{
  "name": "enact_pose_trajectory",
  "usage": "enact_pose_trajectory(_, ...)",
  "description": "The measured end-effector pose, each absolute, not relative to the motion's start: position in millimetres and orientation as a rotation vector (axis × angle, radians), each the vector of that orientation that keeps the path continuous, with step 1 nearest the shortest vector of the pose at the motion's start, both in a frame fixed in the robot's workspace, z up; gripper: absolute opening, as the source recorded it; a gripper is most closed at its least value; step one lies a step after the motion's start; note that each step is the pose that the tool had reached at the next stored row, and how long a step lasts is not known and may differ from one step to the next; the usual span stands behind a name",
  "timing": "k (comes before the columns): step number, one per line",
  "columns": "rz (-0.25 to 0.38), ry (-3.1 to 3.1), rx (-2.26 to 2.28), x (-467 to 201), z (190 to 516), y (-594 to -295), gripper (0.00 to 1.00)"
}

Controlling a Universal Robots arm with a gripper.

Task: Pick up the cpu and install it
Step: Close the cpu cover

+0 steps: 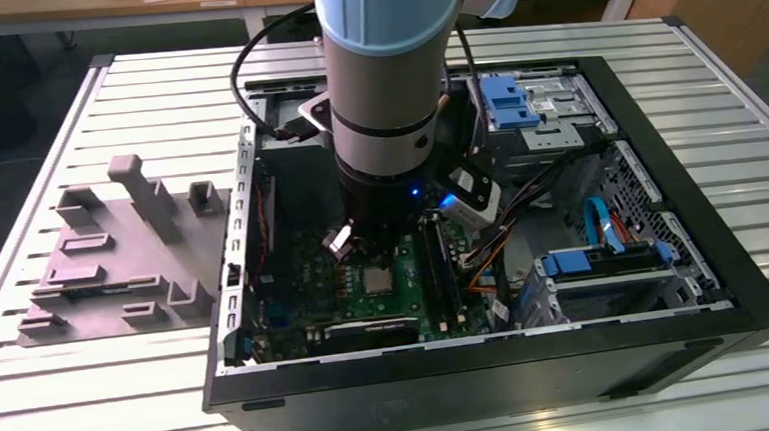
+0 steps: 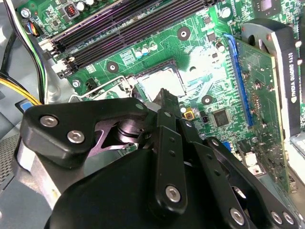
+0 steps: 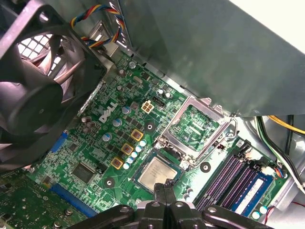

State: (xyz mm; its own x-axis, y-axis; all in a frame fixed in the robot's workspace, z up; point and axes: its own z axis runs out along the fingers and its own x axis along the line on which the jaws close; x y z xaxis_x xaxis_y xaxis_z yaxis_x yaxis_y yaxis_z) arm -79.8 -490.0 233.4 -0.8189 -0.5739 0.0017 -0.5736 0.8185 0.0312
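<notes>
Surface: slatted metal table (image 1: 127, 372), wooden benches behind.
On table: open black PC case (image 1: 709, 286); grey moulded tray (image 1: 107, 263) at exterior view's left.
Arm: reaches straight down into case, over green motherboard (image 3: 90, 157).
Cpu: cpu (image 3: 155, 172) lies flat in its socket, silver top up, square so no long axis; hinged bracket (image 3: 195, 126) stands open beside it.
Gripper: gripper (image 3: 164, 188) just above cpu, fingers pressed together, holding nothing.
</notes>
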Motion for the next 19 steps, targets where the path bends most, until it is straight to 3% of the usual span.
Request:
enact_pose_trajectory(3, -0.050, -2.986, 0.942, -79.8, 233.4, -490.1, 0.11)
enact_pose_trajectory(7, -0.130, -2.991, 0.970, -79.8, 232.8, -490.0, 0.11)
enact_pose_trajectory(19, -0.131, -2.940, 1.096, -60.8, 229.5, -482.7, 0.11)
